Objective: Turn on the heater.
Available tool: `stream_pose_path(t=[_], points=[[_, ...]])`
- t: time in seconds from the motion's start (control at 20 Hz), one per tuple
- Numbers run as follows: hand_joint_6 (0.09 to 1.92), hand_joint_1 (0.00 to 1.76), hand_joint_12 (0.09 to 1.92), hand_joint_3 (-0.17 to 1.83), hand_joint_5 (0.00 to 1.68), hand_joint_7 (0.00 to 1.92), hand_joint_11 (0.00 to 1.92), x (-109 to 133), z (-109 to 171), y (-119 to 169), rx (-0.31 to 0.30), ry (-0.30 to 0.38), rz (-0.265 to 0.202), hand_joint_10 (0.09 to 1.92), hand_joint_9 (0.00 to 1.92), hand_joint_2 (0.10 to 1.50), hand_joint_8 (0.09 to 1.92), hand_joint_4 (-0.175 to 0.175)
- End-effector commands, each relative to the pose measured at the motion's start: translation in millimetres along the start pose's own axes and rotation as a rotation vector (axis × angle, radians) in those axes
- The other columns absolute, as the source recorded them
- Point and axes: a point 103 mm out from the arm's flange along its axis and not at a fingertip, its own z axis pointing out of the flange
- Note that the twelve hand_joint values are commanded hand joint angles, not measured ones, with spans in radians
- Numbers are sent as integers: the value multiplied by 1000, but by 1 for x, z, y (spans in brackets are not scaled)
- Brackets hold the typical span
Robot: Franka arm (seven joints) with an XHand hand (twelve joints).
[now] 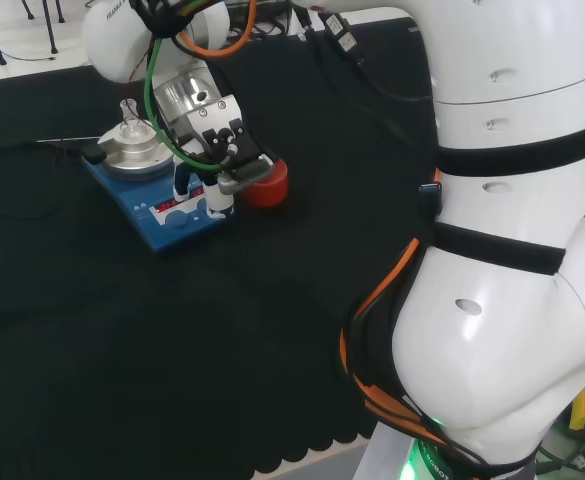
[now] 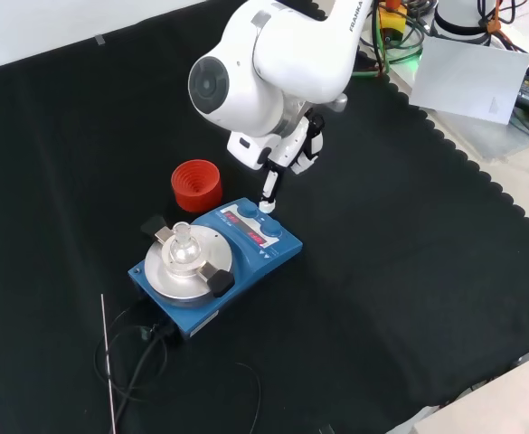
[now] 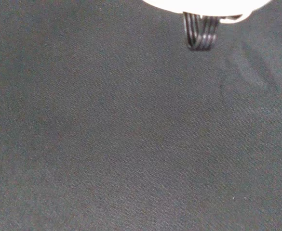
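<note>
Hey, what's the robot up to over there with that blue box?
The robot's hand is reaching down to the blue heater, with one straight finger pointing at its front control panel, at or just above the panel. A small glass flask sits on the heater's round metal plate, and a red ribbed ring stands beside it on the black cloth.

Blue heater [image 2: 246, 258], silver plate [image 2: 187, 267]; red ribbed ring [image 2: 196, 185]; black cloth [image 2: 409, 271]; black-white hand [image 2: 287, 149].
</note>
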Motion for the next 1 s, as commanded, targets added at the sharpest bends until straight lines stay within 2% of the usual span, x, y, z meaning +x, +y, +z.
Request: stream_pose_path(t=[0.05, 1.0], points=[[87, 1471, 1787, 1036, 360, 1892, 1920, -4, 4, 5, 5, -2, -2, 1830, 1920, 668, 1662, -15], [87, 1477, 1775, 1047, 371, 1892, 1920, -3, 7, 13, 18, -12, 3, 1827, 1920, 664, 1663, -13]])
